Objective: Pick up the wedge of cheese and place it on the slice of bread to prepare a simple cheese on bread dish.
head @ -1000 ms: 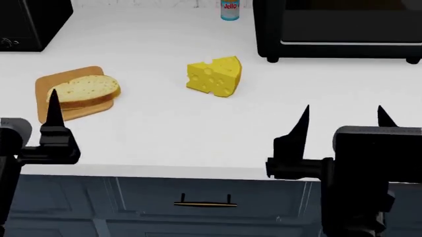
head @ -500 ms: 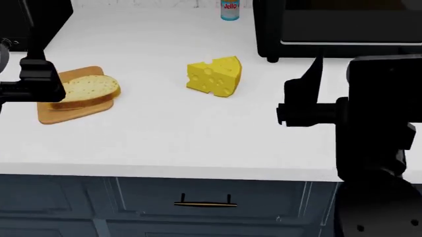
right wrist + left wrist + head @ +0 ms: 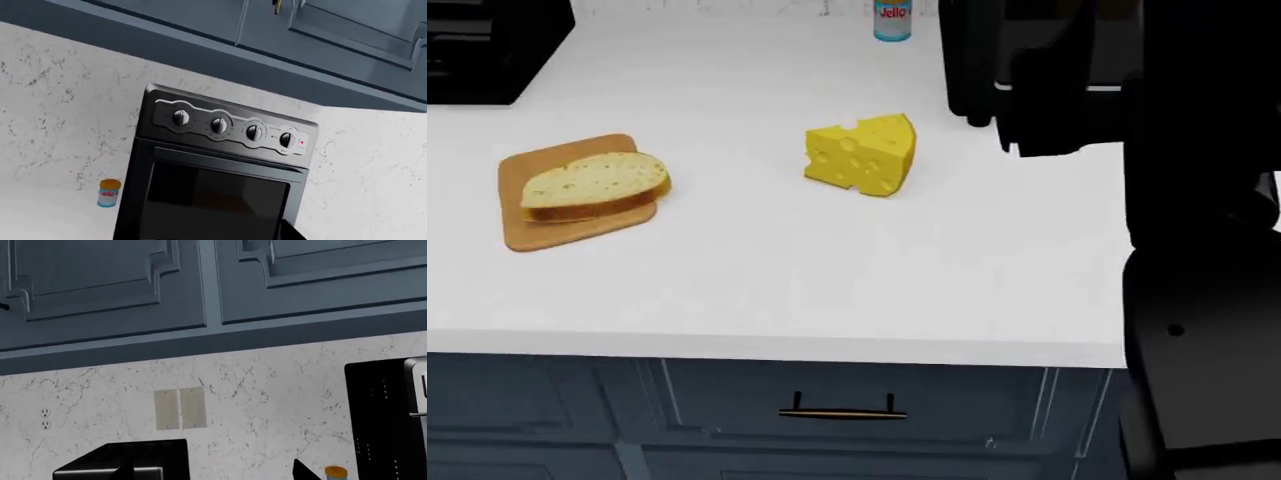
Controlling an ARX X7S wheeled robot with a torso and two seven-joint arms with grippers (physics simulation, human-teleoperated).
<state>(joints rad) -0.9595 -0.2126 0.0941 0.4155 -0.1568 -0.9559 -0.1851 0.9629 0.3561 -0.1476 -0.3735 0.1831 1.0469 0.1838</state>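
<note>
The wedge of cheese (image 3: 861, 153) is bright yellow with round holes and stands near the middle of the white counter (image 3: 827, 270). To its left the slice of bread (image 3: 594, 184) lies on a tan wooden board (image 3: 527, 232). My right arm (image 3: 1174, 200) is raised at the right, its gripper dark against the oven, well above and right of the cheese. In the right wrist view one fingertip (image 3: 289, 233) shows, set wide. My left gripper (image 3: 215, 476) is at the top left edge of the head view; its tips stand far apart and it faces the wall, holding nothing.
A black toaster oven (image 3: 1121, 60) stands at the back right, also seen as the oven (image 3: 220, 170) with knobs. A blue Jello can (image 3: 892, 20) is beside it. Another black appliance (image 3: 487, 50) sits at the back left. The counter's front edge runs above a drawer handle (image 3: 842, 411).
Both arms have risen. The left gripper has gone up to in front of the black appliance at the back left, and the right gripper has climbed from the counter's front edge to in front of the oven.
</note>
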